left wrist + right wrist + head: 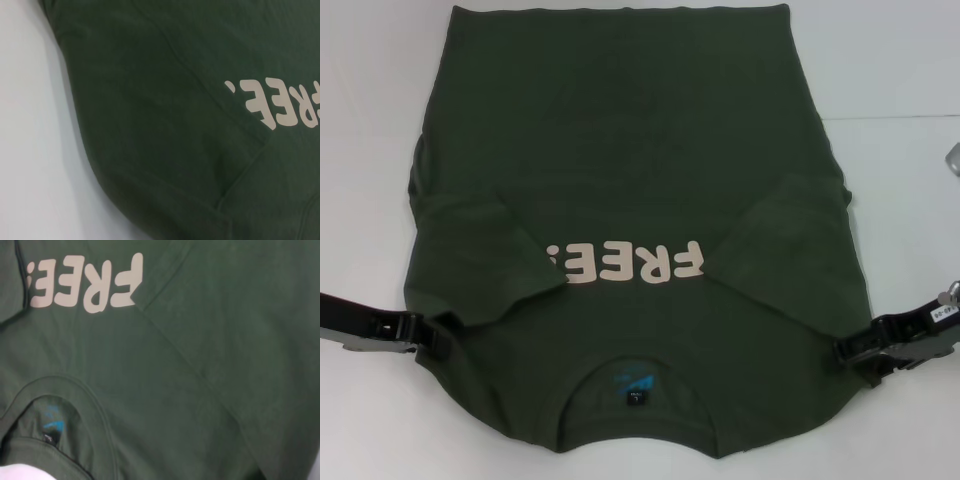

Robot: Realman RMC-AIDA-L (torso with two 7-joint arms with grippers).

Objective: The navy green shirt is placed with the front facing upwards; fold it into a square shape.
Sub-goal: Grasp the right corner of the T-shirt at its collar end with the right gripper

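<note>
Shirt (620,170) lies flat on the white table (900,80), front up, collar (636,385) at the near edge, cream "FREE!" lettering (625,263) across the chest. Both sleeves are folded in over the front, the left one covering the end of the lettering. Left gripper (438,342) sits at the shirt's near left edge, by the shoulder, touching the cloth; whether it is pinching fabric or let go, I cannot tell. Right gripper (850,352) mirrors it at the near right edge, also against the cloth, grasp likewise impossible to tell. Between the two grippers lies the collar, with its blue label (636,397) showing inside.
</note>
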